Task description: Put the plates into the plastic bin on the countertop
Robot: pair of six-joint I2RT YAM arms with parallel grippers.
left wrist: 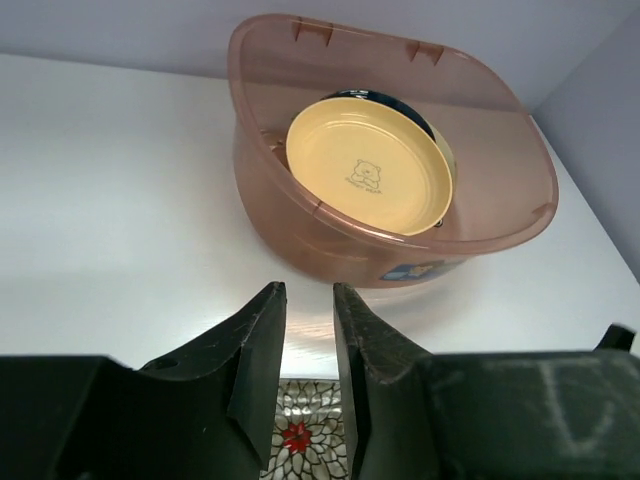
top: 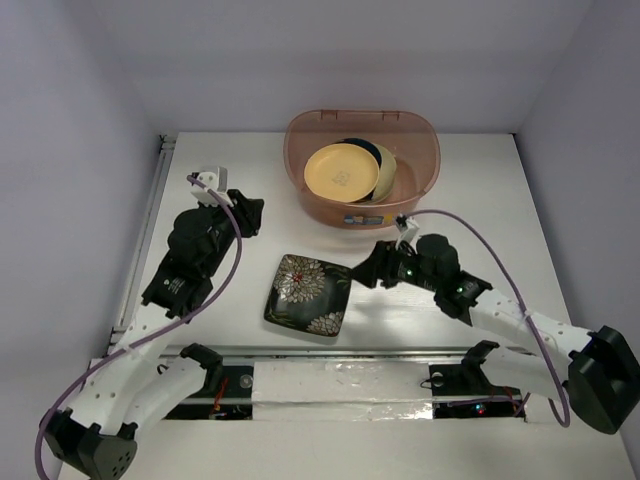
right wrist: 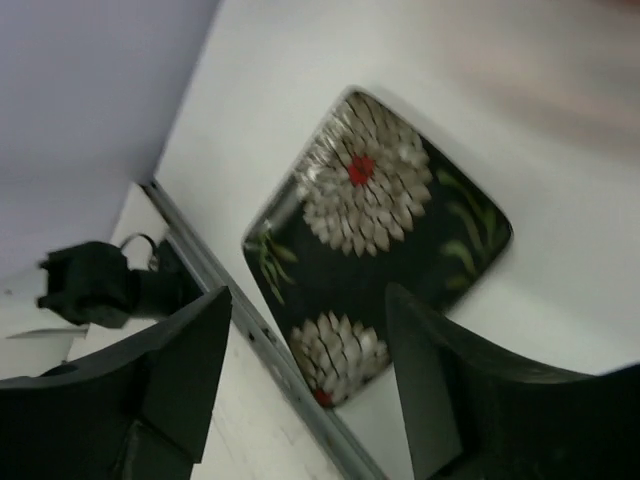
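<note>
the square black floral plate [top: 309,294] lies flat on the countertop [top: 480,200] near the middle of the near edge, beside the metal rail [top: 350,352]. the right gripper [top: 360,275] hangs at its right side, fingers spread wide, empty. the left gripper [top: 252,215], toward the left edge, shows a thin gap, gripping nothing. at the far edge the plastic bin [top: 428,170] holds the yellow plate [top: 342,172] leaning on other dishes.
</note>
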